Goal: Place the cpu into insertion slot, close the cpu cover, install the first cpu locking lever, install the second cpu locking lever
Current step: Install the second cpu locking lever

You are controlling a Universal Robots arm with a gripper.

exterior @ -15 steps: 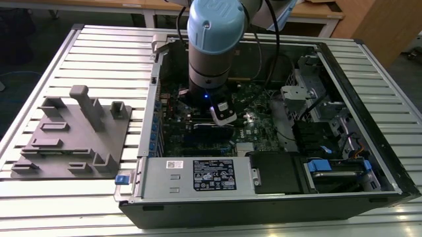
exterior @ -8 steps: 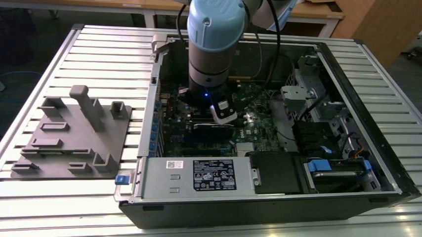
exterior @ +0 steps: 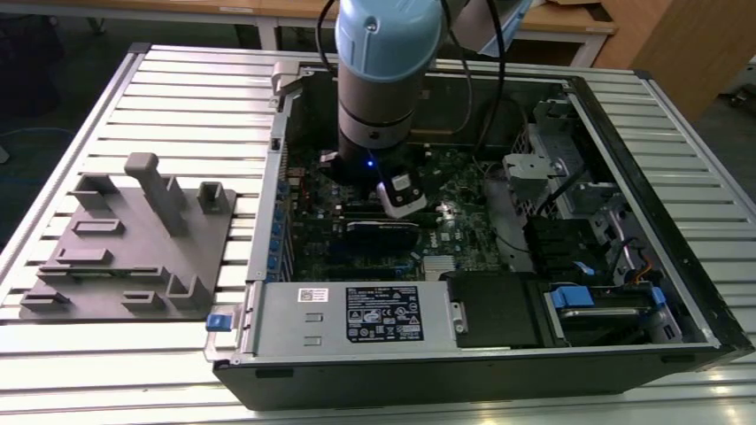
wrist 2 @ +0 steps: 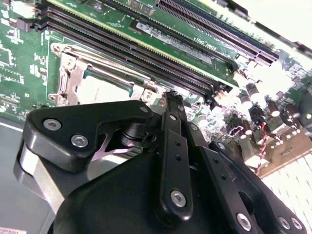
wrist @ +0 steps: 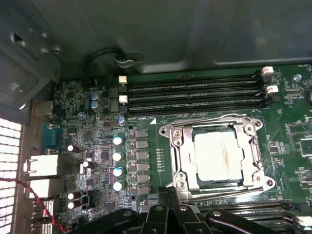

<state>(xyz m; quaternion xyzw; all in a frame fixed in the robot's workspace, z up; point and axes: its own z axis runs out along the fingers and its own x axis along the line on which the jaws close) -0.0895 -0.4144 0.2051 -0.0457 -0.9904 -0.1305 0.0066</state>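
Silvery-grey square cpu [wrist: 218,157] seated in metal-rimmed insertion slot [wrist: 171,158], thin silvery frame cover [wrist: 257,163] lowered around it, centre-right of first wrist view; black tool [wrist: 168,191] just below, shut and empty.

Slatted metal table [exterior: 142,88], wooden desks [exterior: 283,9] behind, grey floor [exterior: 48,53]

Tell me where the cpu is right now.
In the first wrist view the cpu lies flat in the insertion slot on the green circuit board, under the cpu cover, between rows of long black slots, with the gripper beside the frame's edge.
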